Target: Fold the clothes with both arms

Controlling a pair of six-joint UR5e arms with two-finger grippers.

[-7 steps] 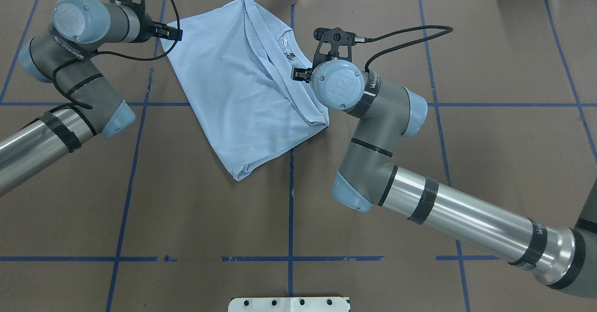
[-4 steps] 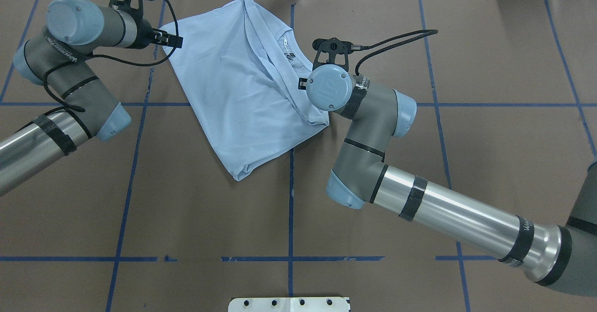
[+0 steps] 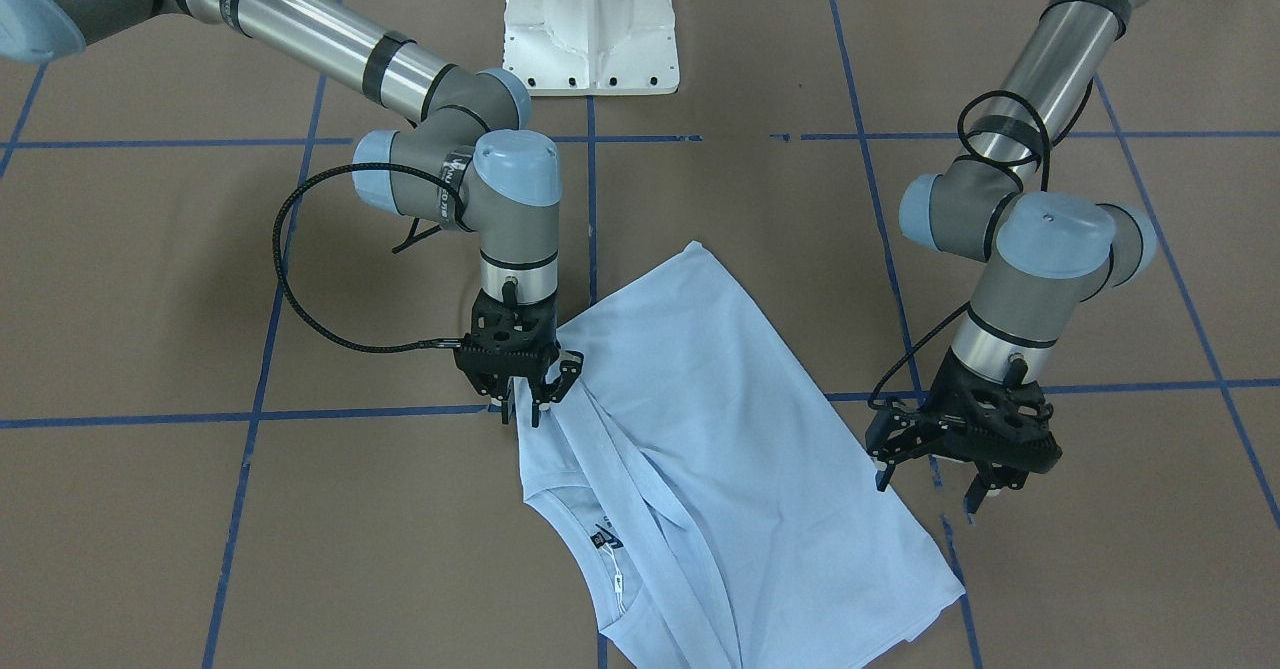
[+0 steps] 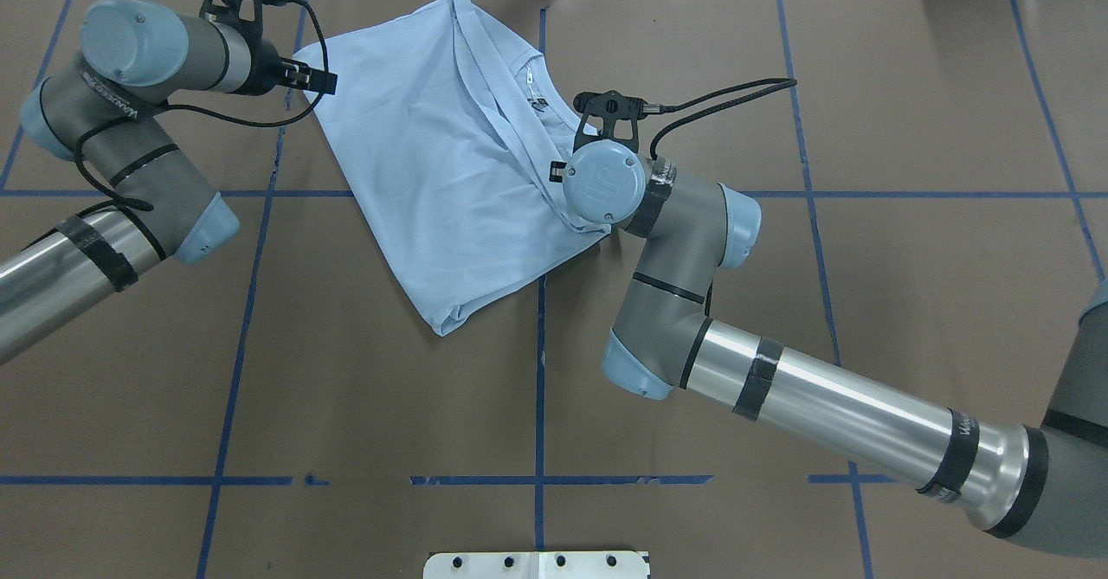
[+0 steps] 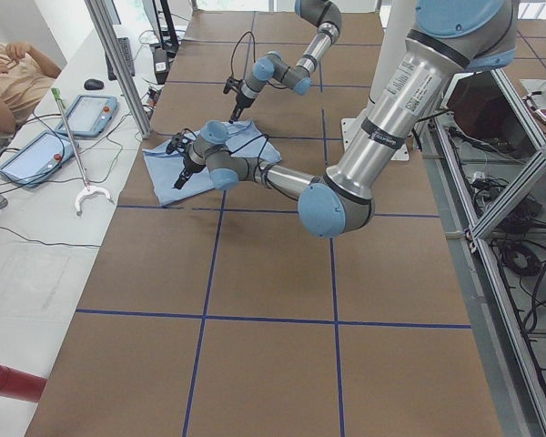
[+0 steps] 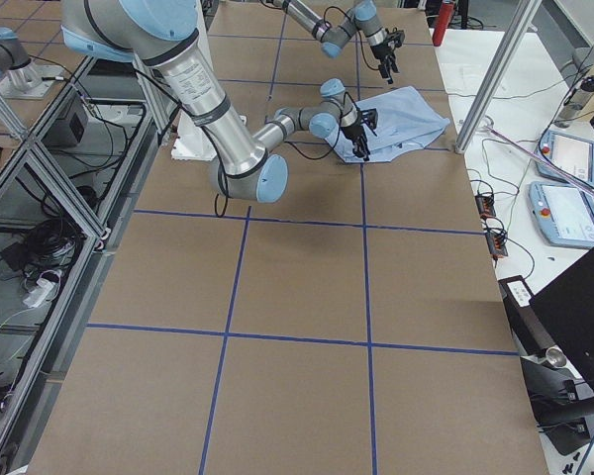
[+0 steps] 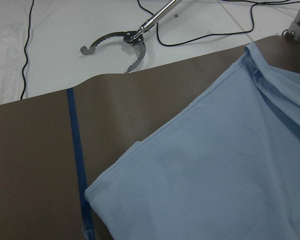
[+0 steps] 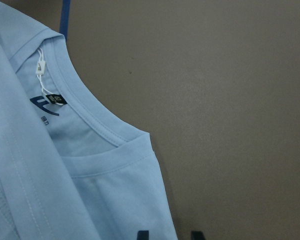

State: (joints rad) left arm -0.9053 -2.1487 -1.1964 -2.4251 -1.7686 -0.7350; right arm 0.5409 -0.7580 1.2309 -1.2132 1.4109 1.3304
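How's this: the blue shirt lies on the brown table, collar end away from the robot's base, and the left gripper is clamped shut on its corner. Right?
Not quite. The left gripper is open, not clamped: the exterior front-facing view shows it spread wide at the corner, gripping nothing. The rest stands: the shirt lies on the brown table, collar away from the base.

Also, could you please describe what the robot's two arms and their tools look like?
The left arm and right arm are silver tubes with grey joints, light-blue caps and black tape bands. Black cables loop to the black, lattice-framed two-finger left tool and right tool.
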